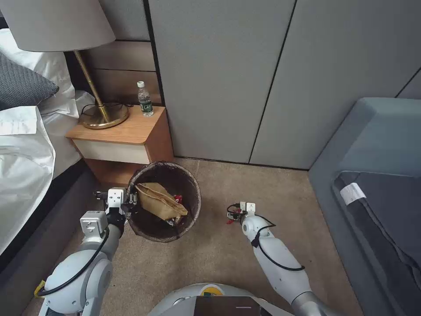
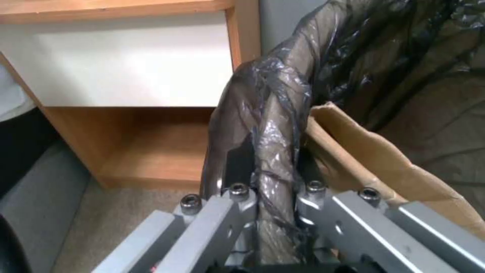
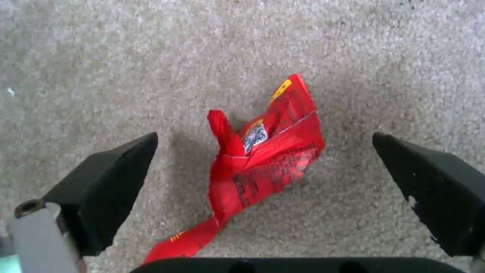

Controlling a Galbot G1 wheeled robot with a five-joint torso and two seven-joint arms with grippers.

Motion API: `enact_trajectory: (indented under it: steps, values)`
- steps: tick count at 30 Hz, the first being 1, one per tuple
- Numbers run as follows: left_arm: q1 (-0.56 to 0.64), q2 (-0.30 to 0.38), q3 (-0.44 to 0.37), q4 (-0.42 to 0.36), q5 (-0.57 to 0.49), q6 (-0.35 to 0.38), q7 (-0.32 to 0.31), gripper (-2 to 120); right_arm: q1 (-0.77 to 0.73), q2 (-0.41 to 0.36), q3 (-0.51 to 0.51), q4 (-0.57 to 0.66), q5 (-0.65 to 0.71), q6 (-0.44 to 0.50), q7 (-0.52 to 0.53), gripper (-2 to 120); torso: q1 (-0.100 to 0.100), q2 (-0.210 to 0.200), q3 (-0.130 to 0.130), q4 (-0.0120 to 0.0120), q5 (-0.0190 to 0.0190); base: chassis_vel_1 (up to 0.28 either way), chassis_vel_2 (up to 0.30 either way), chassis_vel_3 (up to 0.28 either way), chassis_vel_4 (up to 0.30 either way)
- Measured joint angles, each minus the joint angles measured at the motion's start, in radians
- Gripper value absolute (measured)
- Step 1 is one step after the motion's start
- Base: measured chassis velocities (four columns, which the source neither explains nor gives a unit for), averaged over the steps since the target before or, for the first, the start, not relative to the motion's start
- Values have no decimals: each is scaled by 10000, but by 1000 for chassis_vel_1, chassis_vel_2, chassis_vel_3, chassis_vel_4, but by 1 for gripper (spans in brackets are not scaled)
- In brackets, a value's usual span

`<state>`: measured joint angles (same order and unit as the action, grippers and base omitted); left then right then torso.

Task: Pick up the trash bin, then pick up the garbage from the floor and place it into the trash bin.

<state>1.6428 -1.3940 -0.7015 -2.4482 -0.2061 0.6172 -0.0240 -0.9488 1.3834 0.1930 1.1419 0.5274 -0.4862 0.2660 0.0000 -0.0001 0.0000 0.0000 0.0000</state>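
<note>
Beige carpet [image 1: 228,254] runs btwn the bed [image 1: 22,145] on my left and a grey sofa [image 1: 372,175] on my right, w/ grey wall panels [image 1: 263,79] straight ahead. By the bed stands a wooden nightstand [image 1: 127,131] carrying a brass lamp [image 1: 94,87] and a clear water bottle [image 1: 144,99].

I see the trash bin [image 1: 193,193] just in front of the nightstand, its dark bag folded over the rim. My left gripper [image 1: 127,204] is at the bin's left edge. From the left wrist cam the fingers [image 2: 232,201] straddle the bagged rim [image 2: 273,125], one inside, one outside, pinched tight on it. Whether the bin is off the carpet I can't say for sure; the angle doesn't settle it.

Inside the bin a flattened brown paper bag [image 1: 160,202] leans against the left side, right by the gripper, w/ a bit of red [image 1: 177,199] peeking beside it, prob. a packet.

My right gripper [image 1: 234,214] is low over the carpet, to the right of the bin and apart from it. Right wrist cam: black fingers [image 3: 108,178] spread wide, nothing in them. A crumpled red wrapper [image 3: 263,159] lies on the carpet btwn the two fingertips, clear of both, w/ a torn strip trailing toward the gripper's base.
</note>
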Motion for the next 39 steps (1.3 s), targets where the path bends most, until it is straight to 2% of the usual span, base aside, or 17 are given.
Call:
enact_trajectory:
  steps: [4,6,7,8,9,12,13,17,20,22,23,27,29,39]
  values:
    - [-8,5,0,11,-2,0,2,3,-6,10,24,-33,-52,27,-48,93,0,0,0,0,0,0,0,0,0]
    - [-9,5,0,13,-2,0,4,3,-15,9,37,-35,-63,27,-80,82,0,0,0,0,0,0,0,0,0]
    - [-9,5,0,13,-2,0,4,3,-18,9,38,-37,-69,27,-82,81,0,0,0,0,0,0,0,0,0]
    - [-11,2,2,15,-2,-2,4,3,-26,9,53,-44,-100,29,-80,73,0,1,0,-2,-2,0,0,0,0]
    - [-11,2,2,15,-2,-2,4,3,-26,9,53,-44,-100,29,-80,73,0,1,0,-2,-2,0,0,0,0]
    - [-18,1,13,20,-2,-3,5,3,-53,10,88,-34,-102,12,-82,59,0,1,-1,-6,-5,0,0,0,0]
    - [-18,1,13,20,-2,-3,5,3,-53,10,88,-34,-102,12,-82,59,0,1,-1,-6,-5,0,0,0,0]
    - [-26,-2,33,26,1,-6,6,3,-66,35,101,-44,-86,-6,-123,41,0,1,-1,-2,-3,0,0,0,0]
    - [-27,-1,34,25,1,-6,6,3,-66,39,110,-52,-84,-10,-125,35,0,1,-1,-2,-2,0,0,0,0]
    - [-29,3,35,26,1,-6,6,3,-66,46,116,-62,-78,-16,-142,25,0,1,-1,-3,-4,0,0,0,0]
    - [-29,3,35,26,1,-6,6,3,-66,46,116,-62,-78,-16,-142,25,0,1,-1,-3,-4,0,0,0,0]
    - [-69,0,52,45,1,-10,-1,3,-80,70,124,-73,-63,-33,-198,4,0,1,0,6,6,0,0,0,0]
    - [-72,0,52,49,1,-10,-2,3,-82,70,123,-73,-61,-35,-204,0,0,1,0,5,3,0,0,0,0]
    - [-75,0,64,58,1,-10,-3,3,-111,65,127,-63,-138,11,-228,0,0,1,0,2,3,0,0,0,0]
